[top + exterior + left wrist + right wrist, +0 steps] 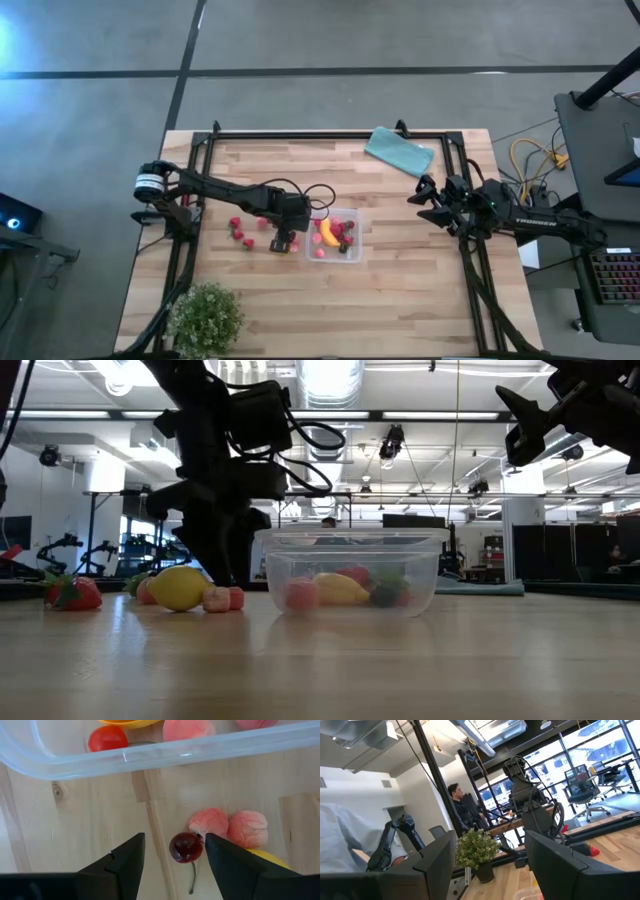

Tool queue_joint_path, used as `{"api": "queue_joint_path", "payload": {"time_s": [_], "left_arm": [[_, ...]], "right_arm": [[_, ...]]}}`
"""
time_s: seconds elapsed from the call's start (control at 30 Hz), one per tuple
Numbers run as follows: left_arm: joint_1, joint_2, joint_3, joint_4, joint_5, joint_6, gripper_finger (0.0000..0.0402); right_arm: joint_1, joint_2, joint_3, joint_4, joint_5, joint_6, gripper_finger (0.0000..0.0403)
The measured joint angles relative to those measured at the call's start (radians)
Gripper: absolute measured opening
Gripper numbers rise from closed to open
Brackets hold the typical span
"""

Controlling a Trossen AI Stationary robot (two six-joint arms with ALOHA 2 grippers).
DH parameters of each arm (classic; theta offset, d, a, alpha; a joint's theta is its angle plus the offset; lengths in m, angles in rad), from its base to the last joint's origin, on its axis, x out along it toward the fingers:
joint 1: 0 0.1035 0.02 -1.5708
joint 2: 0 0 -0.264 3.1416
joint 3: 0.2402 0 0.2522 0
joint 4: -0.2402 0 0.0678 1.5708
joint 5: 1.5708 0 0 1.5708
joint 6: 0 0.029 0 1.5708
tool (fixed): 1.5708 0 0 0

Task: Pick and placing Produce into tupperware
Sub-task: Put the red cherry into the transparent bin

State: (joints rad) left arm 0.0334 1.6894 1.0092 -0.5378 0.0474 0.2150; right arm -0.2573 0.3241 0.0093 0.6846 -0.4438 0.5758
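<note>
Two arms are seen. The left gripper, part open, is held over a dark cherry beside the clear box. The right gripper, open, is raised aside; "TROSSEN" is read on its arm.

Both robot arms are dark, nearly black, jointed tubes. The left arm has a silver-grey ringed joint at its shoulder end and loose black cable loops near its wrist. The right arm carries pale lettering along its forearm. Each ends in broad, flat, matte black fingers.
</note>
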Motion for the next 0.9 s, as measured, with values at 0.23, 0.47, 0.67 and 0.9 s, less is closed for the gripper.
{"api": "queue_joint_path", "payload": {"time_s": [0.23,0.47,0.67,0.9], "left_arm": [[0.0,0.0,-0.002,-0.004,-0.001,-0.001,0.0196],[0.0,-0.003,-0.004,-0.066,0.02,0.007,0.0196],[-0.001,-0.003,-0.004,-0.033,0.049,0.008,0.0196],[-0.001,0.008,-0.005,-0.013,0.048,0.002,0.0196]], "right_arm": [[0.0,0.0,0.0,0.0,0.0,0.0,0.0228],[0.0,0.0,0.0,0.0,0.0,0.0,0.0228],[0.0,0.0,0.0,0.0,0.0,0.0,0.0228],[0.0,0.0,0.0,0.0,0.0,0.0,0.0228]]}}
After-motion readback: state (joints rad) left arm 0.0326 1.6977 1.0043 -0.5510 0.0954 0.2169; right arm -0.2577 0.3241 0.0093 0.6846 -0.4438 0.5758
